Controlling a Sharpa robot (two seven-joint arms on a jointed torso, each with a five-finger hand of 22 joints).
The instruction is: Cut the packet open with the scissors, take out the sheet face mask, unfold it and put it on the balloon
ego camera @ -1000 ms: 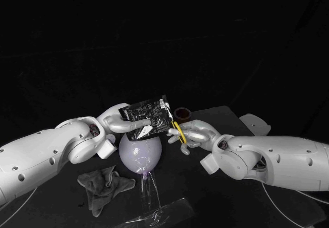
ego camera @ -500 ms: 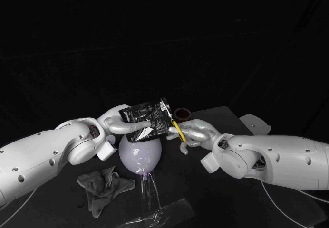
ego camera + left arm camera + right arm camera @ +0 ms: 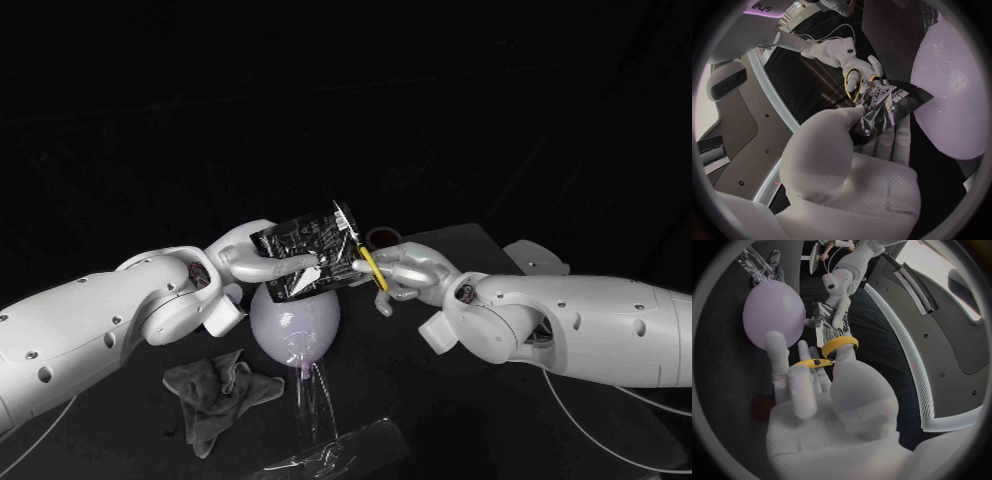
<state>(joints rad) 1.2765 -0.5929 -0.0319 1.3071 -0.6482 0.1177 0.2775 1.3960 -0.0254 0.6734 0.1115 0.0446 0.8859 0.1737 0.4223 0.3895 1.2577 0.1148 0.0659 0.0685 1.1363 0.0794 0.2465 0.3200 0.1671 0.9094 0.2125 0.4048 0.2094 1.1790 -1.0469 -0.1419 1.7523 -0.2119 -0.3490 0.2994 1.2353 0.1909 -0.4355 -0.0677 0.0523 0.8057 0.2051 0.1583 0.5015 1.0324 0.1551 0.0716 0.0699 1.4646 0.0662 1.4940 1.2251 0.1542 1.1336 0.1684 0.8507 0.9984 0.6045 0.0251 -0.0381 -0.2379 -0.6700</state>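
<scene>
My left hand (image 3: 260,262) holds the dark printed packet (image 3: 307,247) up above the pale lilac balloon (image 3: 296,321), which lies on the table by clear plastic film. My right hand (image 3: 407,277) grips the yellow-handled scissors (image 3: 372,270), whose blades reach up along the packet's right edge. In the left wrist view the packet (image 3: 887,107) is pinched between my fingers (image 3: 826,137), with the scissors (image 3: 856,82) just behind it and the balloon (image 3: 954,95) beside it. The right wrist view shows the scissors' yellow loops (image 3: 828,352) on my fingers, the packet (image 3: 828,322) ahead and the balloon (image 3: 773,312) alongside.
A grey cloth (image 3: 216,390) lies crumpled on the black table at the front left. Clear plastic film runs from the balloon's knot to near the front edge. A small dark red object (image 3: 384,238) sits behind my right hand.
My right hand has moved slightly with the scissors, still at the packet's right edge. The packet has tilted slightly in my left hand.
</scene>
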